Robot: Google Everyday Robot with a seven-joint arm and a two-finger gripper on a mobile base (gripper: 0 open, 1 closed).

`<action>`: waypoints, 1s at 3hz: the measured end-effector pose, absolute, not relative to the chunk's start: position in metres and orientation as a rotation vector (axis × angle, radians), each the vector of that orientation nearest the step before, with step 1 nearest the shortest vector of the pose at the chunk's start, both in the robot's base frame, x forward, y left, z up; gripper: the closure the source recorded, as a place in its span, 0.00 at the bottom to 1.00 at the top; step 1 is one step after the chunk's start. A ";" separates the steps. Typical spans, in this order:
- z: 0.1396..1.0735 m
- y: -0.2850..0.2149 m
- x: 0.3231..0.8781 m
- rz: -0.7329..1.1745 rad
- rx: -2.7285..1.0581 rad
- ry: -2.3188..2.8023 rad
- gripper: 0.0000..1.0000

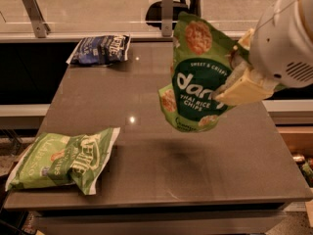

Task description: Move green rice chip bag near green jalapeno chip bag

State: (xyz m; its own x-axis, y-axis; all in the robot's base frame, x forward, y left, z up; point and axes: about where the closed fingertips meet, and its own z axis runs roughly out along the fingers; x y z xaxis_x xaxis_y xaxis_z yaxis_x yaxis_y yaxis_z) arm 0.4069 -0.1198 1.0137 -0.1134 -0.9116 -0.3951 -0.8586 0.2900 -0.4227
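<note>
Three bags are in view. Right of centre, the rice bag (198, 77) hangs in the air above the table (195, 180), clamped at its right edge by the cream end effector (235, 84), which reaches in from the upper right. The bag's front reads "dang", "THAI RICE CHIPS" and "SWEET & CRISPY". At lower left the jalapeno bag (63, 158), lettered "Kettle", lies flat at the table's near corner. A blue bag (100, 48), also Kettle, lies at upper left by the far edge, well apart from both.

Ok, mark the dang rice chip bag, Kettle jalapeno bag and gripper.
dang rice chip bag (191, 84): camera view, white lettering.
Kettle jalapeno bag (63, 158): camera view, middle.
gripper (229, 90): camera view, fingertips clamping bag's right edge.
</note>
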 end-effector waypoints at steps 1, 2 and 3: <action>1.006 -0.103 0.397 -0.048 -1.563 1.942 1.00; 1.001 -0.093 0.386 -0.030 -1.573 1.981 1.00; 0.981 -0.086 0.383 -0.022 -1.628 2.101 1.00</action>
State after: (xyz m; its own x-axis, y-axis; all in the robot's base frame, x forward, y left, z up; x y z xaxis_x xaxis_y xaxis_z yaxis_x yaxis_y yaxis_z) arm 0.3826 -0.0862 0.9814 -0.1781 -0.9166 -0.3579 -0.9089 0.2926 -0.2972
